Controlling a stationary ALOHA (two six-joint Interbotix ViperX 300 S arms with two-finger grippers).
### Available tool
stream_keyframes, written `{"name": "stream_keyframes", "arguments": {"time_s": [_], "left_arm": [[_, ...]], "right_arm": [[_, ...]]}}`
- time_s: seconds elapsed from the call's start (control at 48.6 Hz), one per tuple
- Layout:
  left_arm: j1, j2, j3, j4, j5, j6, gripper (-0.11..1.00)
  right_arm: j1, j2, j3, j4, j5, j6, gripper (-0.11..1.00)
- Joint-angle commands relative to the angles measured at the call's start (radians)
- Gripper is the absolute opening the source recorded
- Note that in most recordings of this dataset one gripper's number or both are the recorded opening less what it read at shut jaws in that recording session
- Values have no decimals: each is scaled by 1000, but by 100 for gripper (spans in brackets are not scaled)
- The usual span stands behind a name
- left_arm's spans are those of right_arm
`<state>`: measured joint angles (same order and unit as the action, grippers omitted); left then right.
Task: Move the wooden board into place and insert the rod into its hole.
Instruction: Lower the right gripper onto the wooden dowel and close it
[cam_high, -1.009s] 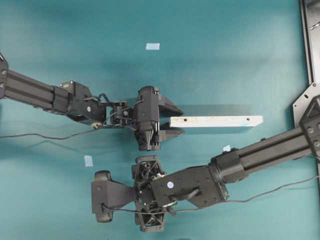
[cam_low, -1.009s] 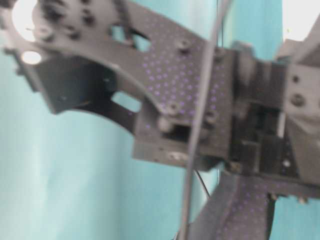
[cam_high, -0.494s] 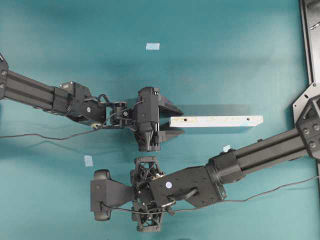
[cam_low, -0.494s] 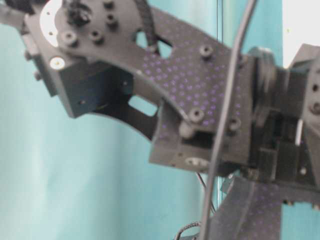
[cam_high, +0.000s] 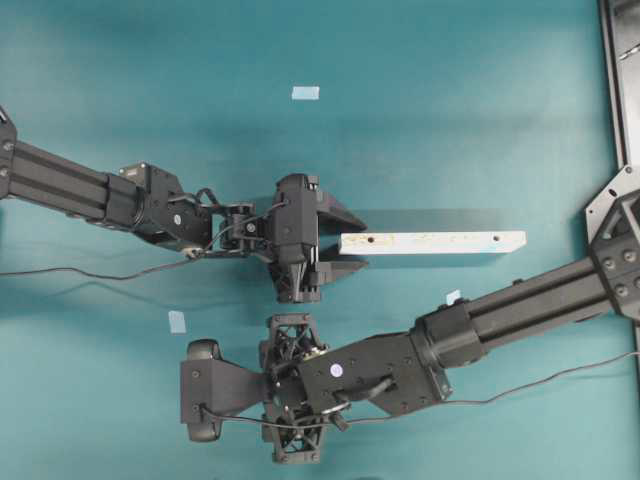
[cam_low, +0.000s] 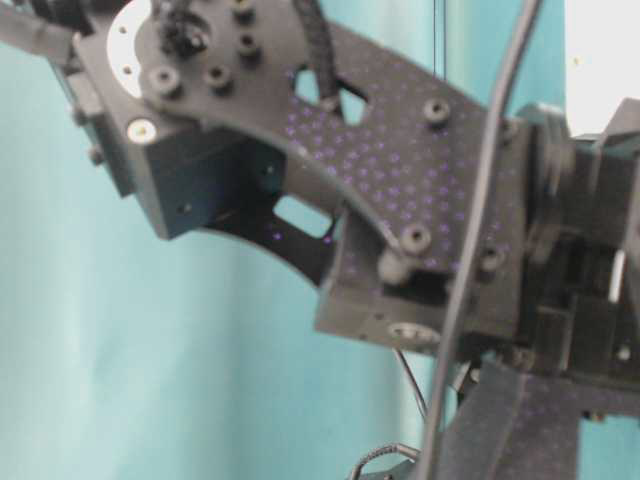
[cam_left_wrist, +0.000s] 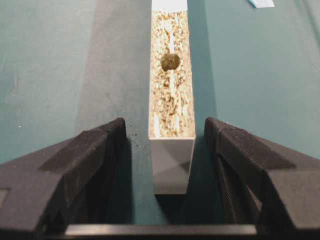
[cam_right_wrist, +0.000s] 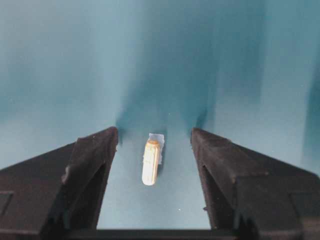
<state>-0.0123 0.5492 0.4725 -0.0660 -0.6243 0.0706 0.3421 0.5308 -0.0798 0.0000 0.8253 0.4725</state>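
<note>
Teal tabletop (cam_high: 450, 120): my whole working surface, with a few light-blue tape squares scattered on it.
Left pincer (cam_left_wrist: 160, 145): wide apart; I see its fingers (cam_left_wrist: 90, 165) straddling the near end of the wooden board (cam_left_wrist: 171, 95) with a gap on both sides, touching nothing.
Board position: overhead, the wooden board (cam_high: 432, 242) lies at 3 o'clock from my left pincer (cam_high: 345, 242), its long axis running 9 to 3, straight out from the pincer mouth.
Board look: pale, speckled, chip-textured top, smooth whitish end face toward me; the hole (cam_left_wrist: 170, 61) is dark and round, a little way in from the near end. A second hole sits near the far end.
Right pincer (cam_right_wrist: 152, 150): also wide and empty, reaching across the middle to the overhead view's lower left.
Rod (cam_right_wrist: 151, 162): lies flat between the right fingers, dead centre at 12 o'clock from the palm, long axis 6 to 12, on or just beside a tape square. Short, tan-white, rounded ends. I cannot find it overhead; the arm hides it.
Nearer arm: left for the board, right for the rod.
My judgement: both grasps are lined up; closing squarely is what matters next, since the rod could roll.
</note>
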Motion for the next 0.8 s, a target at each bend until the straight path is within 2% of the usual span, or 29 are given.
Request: {"name": "stream_keyframes", "arguments": {"time_s": [0.0,0.185,0.35,0.432,0.782], "left_arm": [[-11,-15,3,2,3,6,66],[-11,-14,2,0,5,8,66],[-11,-12,2,2,5,8,66],[-9,-12,2,0,5,8,66],[-9,-12,2,0,5,8,66]], "right_arm": [[-2,-21,-8,-2,-6,2,65],[-3,-20,-6,-2,-2,3,61],[-3,-21,-6,-2,2,2,41],[-2,-21,-6,-2,2,3,37],[-2,-21,-6,-2,14,3,37]]}}
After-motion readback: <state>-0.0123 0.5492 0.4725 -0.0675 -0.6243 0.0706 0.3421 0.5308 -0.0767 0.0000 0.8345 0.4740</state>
